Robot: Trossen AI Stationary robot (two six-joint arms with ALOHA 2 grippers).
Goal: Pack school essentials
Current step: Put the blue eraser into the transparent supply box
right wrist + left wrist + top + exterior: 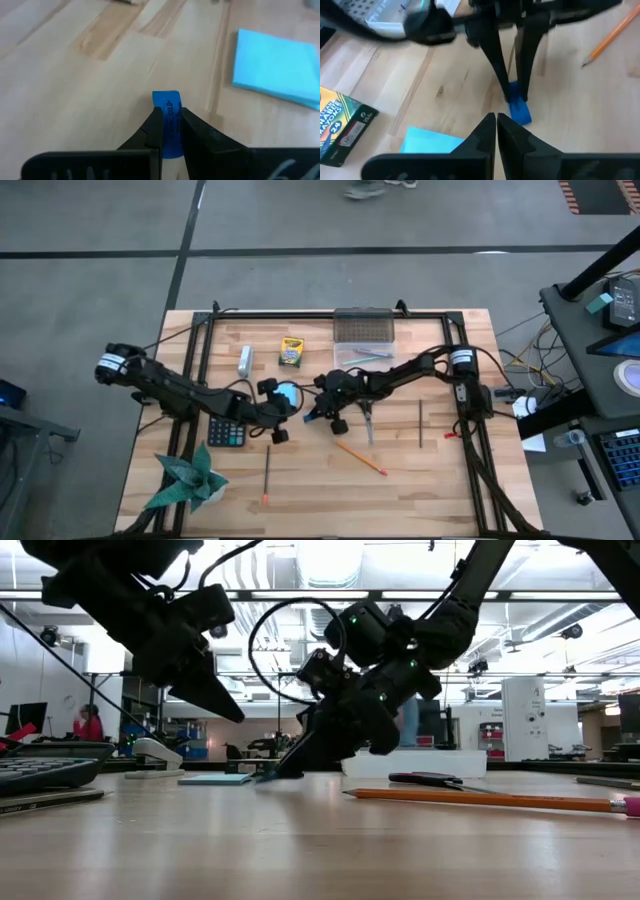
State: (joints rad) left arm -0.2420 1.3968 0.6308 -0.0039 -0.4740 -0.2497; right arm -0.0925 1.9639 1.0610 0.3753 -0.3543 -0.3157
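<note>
While looking straight down, can see a big wooden table with a black rail frame around most of it. Up at the far edge, a clear plastic box with a couple of thin pens lying inside it. Near the front left corner, a green folded-paper plant, and just behind that a black calculator.

Toward the far side, left of the clear box, a yellow-green crayon box and a small white stapler-looking thing beside it. Over on the right half, red-handled scissors, an orange pencil lying diagonal, plus a dark pencil farther right and another dark one with an orange tip at front centre.

Dead centre, light-blue note pad flat on the wood. Left gripper hovering by it, fingers clenched together, holding nothing. Right gripper just beside the pad, pinching the tiny blue eraser between its fingers, eraser still down at the tabletop, apart from the pad.
</note>
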